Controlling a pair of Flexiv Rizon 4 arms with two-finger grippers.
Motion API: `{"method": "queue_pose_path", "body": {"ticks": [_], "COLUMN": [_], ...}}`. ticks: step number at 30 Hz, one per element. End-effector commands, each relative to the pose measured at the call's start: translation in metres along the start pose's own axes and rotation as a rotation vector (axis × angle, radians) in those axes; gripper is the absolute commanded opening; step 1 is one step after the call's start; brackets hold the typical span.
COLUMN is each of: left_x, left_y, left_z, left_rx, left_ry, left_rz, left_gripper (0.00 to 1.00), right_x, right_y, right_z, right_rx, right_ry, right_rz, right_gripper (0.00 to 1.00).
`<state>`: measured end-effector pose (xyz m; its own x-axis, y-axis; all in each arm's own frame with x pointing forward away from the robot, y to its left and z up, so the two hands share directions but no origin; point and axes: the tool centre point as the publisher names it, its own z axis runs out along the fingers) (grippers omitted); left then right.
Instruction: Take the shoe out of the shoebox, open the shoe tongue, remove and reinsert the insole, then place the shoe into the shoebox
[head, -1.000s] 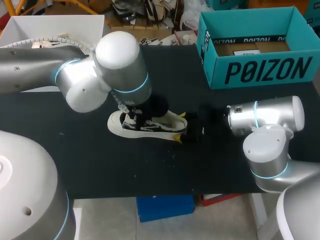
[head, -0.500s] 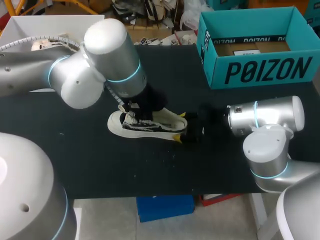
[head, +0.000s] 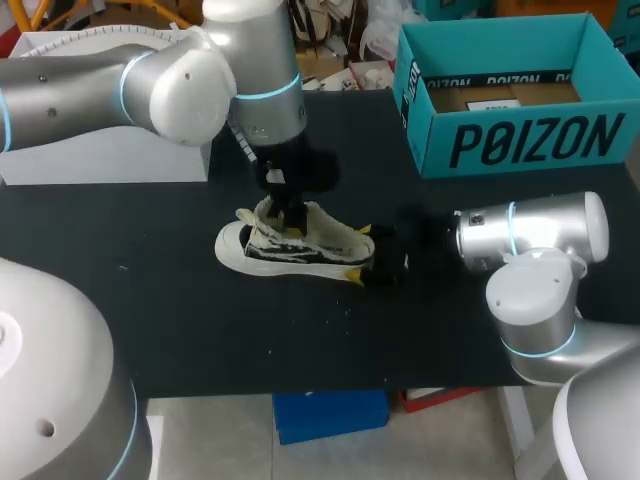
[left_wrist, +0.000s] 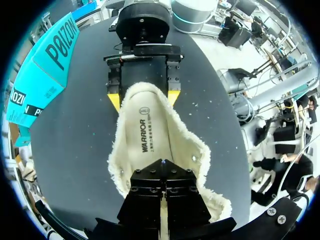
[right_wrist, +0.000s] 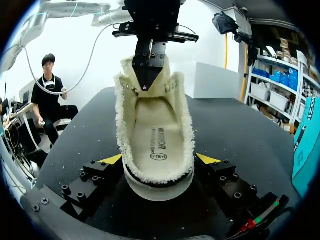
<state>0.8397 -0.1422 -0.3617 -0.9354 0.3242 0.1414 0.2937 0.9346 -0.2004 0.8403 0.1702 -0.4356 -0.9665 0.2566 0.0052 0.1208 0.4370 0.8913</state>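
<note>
1 shoe (head: 300, 245) upright mid-surface (head: 150, 300), heel clamped from both sides by right fingers (right_wrist: 111, 160). The left fingers (left_wrist: 147, 200) are pinched on its tongue (head: 265, 212). 1 shoebox (head: 520, 140) at far right corner.

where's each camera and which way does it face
Head view: fixed above and behind, looking down on the table; arms enter from both sides, left hand and right hand at the shoe.
Left wrist view: on the left arm, looking down into the shoe, left hand nearest, right hand beyond.
Right wrist view: on the right arm, looking from the heel along the shoe; right hand flanks it.
Shared: wrist views face each other across the shoe.
</note>
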Motion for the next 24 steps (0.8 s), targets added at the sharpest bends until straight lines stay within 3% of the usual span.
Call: {"method": "queue_pose_path", "body": {"ticks": [1, 14, 19, 24], "left_x": [-0.009, -0.006, -0.002, 0.004], "left_y": [-0.005, -0.008, -0.004, -0.007], "left_z": [-0.003, -0.004, -0.005, -0.007], "left_rx": [0.009, -0.014, 0.047, 0.049], "left_ry": [0.189, 0.213, 0.151, 0.122], "left_rz": [0.026, 0.034, -0.016, -0.04], "left_gripper": [0.0, 0.0, 0.0, 0.0], "right_x": [-0.001, -0.001, -0.001, -0.001], "right_y": [-0.001, -0.001, -0.001, -0.001], "right_z": [0.001, 0.001, 0.001, 0.001], "right_rx": [0.003, 0.003, 0.003, 0.003], "right_ry": [-0.001, -0.001, -0.001, -0.001], "right_rz": [0.002, 0.002, 0.002, 0.002], "right_gripper": [0.0, 0.0, 0.0, 0.0]}}
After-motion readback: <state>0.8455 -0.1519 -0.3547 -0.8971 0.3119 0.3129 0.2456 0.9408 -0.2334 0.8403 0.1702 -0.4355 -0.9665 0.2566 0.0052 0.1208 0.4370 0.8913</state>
